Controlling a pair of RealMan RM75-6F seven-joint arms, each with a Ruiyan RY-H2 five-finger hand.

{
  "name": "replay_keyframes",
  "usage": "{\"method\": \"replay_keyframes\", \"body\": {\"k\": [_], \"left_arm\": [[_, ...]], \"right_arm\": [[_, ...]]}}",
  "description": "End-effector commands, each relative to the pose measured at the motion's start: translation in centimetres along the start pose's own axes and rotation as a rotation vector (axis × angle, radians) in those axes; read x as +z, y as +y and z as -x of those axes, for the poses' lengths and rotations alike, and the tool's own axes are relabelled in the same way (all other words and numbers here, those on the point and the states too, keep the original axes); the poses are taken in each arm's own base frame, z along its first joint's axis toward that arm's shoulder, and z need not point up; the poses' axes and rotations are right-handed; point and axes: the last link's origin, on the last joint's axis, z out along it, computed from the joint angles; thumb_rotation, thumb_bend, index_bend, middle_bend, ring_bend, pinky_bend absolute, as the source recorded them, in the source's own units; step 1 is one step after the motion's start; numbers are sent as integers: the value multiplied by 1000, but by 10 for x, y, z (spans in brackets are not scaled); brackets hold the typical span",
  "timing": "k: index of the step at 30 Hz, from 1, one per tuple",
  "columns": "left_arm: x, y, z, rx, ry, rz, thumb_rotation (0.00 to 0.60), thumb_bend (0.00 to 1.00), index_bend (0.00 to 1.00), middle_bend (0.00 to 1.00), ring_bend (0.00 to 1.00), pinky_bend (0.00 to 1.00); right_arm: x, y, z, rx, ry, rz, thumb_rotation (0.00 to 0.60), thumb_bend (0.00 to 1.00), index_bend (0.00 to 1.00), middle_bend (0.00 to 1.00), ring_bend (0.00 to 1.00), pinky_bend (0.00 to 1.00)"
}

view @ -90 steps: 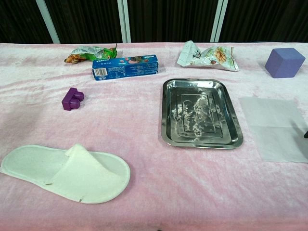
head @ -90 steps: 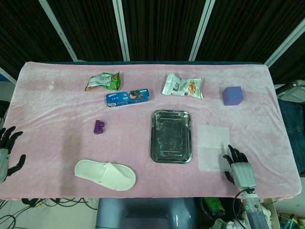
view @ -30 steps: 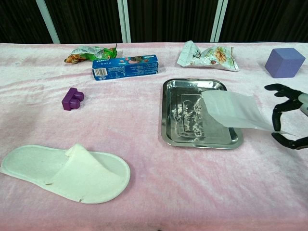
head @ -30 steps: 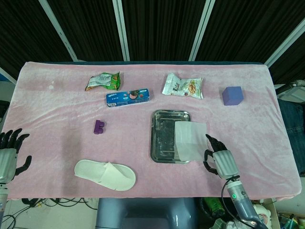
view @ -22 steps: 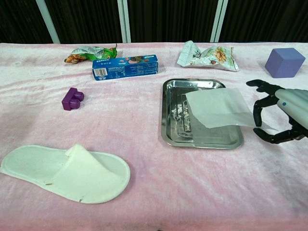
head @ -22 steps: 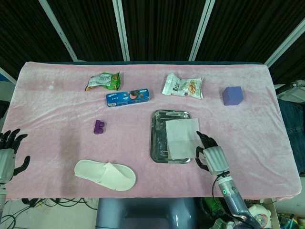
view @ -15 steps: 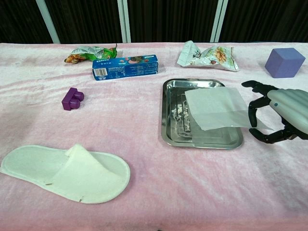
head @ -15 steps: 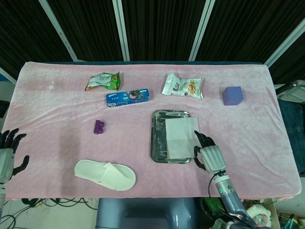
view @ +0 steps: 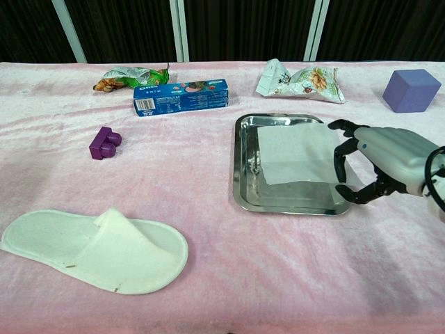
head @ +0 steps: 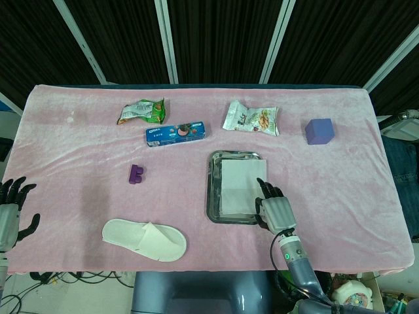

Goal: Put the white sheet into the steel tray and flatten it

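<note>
Sheet (head: pixel 237 186) in tray (head: pixel 214 196) mid-table, hand (head: pixel 275 210) at its right edge; slipper (head: pixel 144 239) near front edge; block (head: pixel 319 131) toward right edge.

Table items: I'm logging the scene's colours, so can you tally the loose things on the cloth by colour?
Purple: 2, cube, small block
White: 3, sheet, slipper, snack bag
Green: 1, snack bag
Blue: 1, cookie box
Steel: 1, tray
Total: 8
</note>
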Motion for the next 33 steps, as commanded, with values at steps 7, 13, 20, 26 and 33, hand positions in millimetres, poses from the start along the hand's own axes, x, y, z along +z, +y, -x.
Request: {"method": "replay_keyframes", "body": {"k": [7,13,20,26,33], "left_arm": [[0,0,1,-1,-5,1,600,375,194,64,0,0],[0,1,1,2,-8,4,600,375,194,65,0,0],[0,1,2,2,-9,4,600,375,193,64,0,0],[0,1,2,0,-10,3,600,375,193,64,0,0],[0,1,2,0,-12,4,600,375,193,64,0,0]], "right_arm": [[9,-8,5,0,-29,-3,600,446,752,38,106,178],[12,-8,6,-25,-42,-15,600,446,752,38,106,178],[16,-14,7,-37,-51,-15,600,446,752,38,106,178],[22,-20,6,-46,-51,-20,600,446,752,38,106,178],[24,-23,9,-59,-61,-10,600,446,751,38,105,178]]}}
